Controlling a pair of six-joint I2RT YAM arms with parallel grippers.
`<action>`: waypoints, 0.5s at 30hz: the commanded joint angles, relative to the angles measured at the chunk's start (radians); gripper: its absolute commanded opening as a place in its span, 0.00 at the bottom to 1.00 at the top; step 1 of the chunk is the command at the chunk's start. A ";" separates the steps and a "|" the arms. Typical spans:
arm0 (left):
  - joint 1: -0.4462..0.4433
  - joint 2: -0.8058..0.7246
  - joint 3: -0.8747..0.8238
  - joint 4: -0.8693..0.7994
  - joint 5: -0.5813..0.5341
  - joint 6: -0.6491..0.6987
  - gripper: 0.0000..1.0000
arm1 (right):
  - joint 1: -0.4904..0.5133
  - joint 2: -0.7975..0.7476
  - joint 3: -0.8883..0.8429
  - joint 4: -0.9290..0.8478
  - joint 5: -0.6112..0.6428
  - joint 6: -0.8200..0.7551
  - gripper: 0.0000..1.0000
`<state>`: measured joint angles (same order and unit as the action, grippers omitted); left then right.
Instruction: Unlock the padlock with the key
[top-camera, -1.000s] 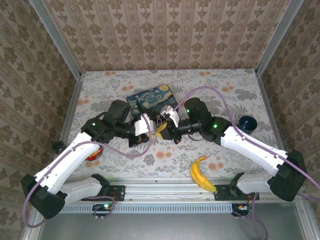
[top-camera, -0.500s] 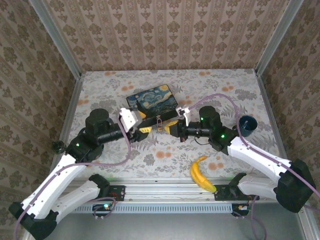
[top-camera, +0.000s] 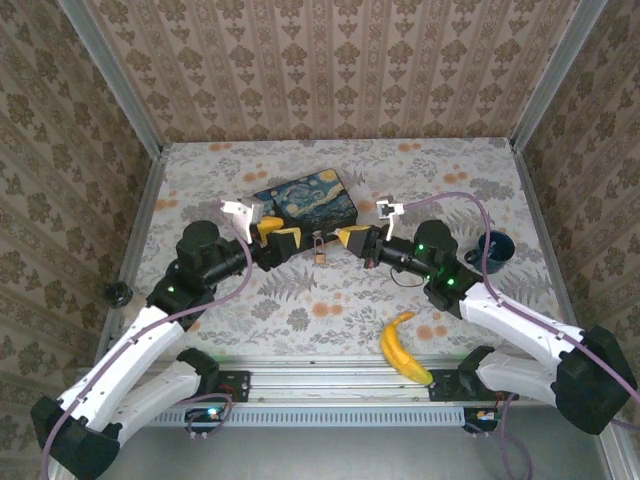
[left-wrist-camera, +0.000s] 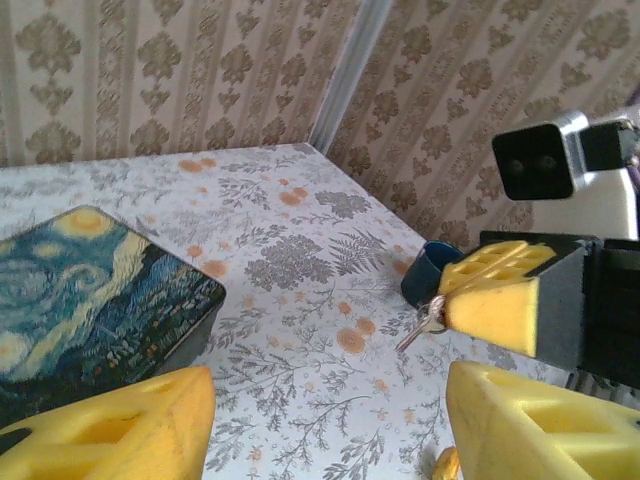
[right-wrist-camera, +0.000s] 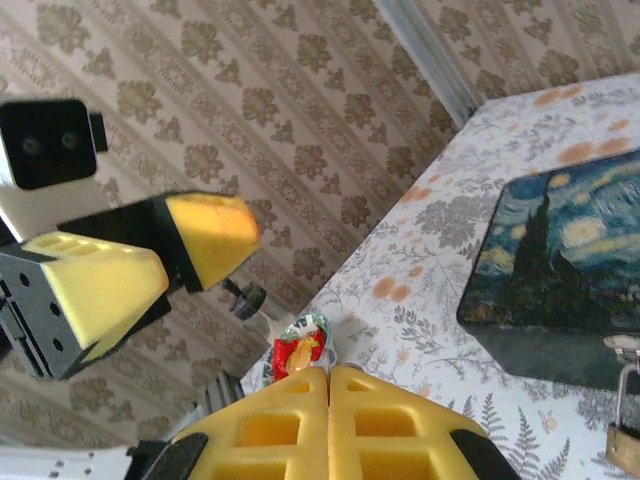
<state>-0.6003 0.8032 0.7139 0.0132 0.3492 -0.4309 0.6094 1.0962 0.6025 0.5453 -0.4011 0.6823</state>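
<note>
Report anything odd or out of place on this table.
A banana lies near the front edge, unrelated to lock work. The padlock rests ungripped beside the painted box, clear of the open left tool.

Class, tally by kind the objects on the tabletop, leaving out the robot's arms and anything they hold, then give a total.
Painted box: 1
Padlock: 1
Banana: 1
Blue cup: 1
Red wrapper: 1
Clear bottle: 1
Total: 6
</note>
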 joint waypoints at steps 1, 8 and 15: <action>0.005 -0.007 -0.041 0.140 -0.042 -0.128 0.63 | -0.007 0.022 -0.056 0.186 0.082 0.113 0.00; -0.002 0.008 -0.153 0.376 -0.053 -0.217 0.60 | -0.005 0.105 -0.087 0.375 0.093 0.197 0.00; -0.027 0.073 -0.170 0.515 -0.012 -0.241 0.59 | 0.010 0.164 -0.024 0.404 0.063 0.227 0.00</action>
<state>-0.6140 0.8635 0.5320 0.4122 0.3141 -0.6415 0.6083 1.2430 0.5308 0.8726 -0.3401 0.8787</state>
